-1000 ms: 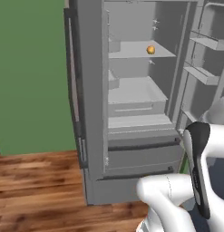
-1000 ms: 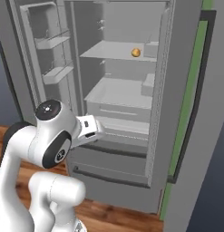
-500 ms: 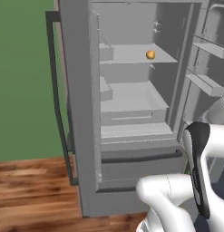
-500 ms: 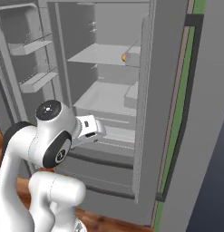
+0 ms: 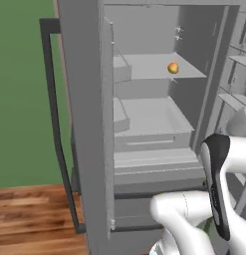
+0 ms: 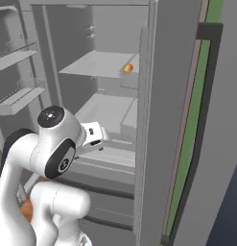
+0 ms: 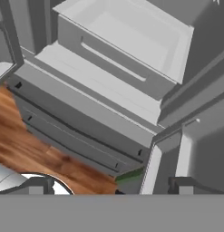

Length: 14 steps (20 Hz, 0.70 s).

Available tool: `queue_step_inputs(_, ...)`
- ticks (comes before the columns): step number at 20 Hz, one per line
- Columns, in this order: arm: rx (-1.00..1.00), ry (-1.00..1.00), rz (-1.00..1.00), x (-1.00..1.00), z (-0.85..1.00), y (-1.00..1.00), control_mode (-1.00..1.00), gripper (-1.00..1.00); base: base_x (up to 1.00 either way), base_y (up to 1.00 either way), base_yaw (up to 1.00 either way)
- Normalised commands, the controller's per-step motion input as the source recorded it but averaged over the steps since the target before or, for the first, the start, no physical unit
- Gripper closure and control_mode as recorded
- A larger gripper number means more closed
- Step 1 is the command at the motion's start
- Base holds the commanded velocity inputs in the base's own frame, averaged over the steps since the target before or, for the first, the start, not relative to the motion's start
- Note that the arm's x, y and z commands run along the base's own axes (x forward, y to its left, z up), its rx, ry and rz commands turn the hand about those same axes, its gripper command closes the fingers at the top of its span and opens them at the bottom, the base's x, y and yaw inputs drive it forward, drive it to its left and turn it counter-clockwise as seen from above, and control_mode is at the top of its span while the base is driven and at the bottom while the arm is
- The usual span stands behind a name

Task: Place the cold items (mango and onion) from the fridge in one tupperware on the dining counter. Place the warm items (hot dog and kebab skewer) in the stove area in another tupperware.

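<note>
Open fridge (image 5: pixel 84 124) fills the scene w/ both doors swung wide. Arm's claw (image 6: pixel 101 136) hangs low by the drawer fronts (image 7: pixel 109 68), jaws fully spread, empty. Small orange-yellow fruit (image 5: pixel 173 67), prob. the mango, sits alone on the upper shelf (image 5: pixel 154 67), above and deeper in than the claw; a reach up and inward looks needed. Onion: can't tell where.

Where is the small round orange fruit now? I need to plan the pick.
The small round orange fruit sits on the open fridge's upper shelf, near its right front edge in the left base view.
</note>
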Motion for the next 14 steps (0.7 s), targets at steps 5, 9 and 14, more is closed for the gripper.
queue_step_inputs(5, 0.00, 0.00, 0.00, 0.00, 0.00, 0.00, 1.00, -1.00, 0.57, 0.01, 0.00)
queue_step_inputs(9, 0.00, 0.00, 0.00, 0.00, 0.00, 0.00, 1.00, -1.00, 0.53, 0.03, 0.00)
queue_step_inputs(14, 0.00, 0.00, 0.00, 0.02, 0.08, 0.00, -1.00, -1.00, 0.29, 0.02, 0.00)
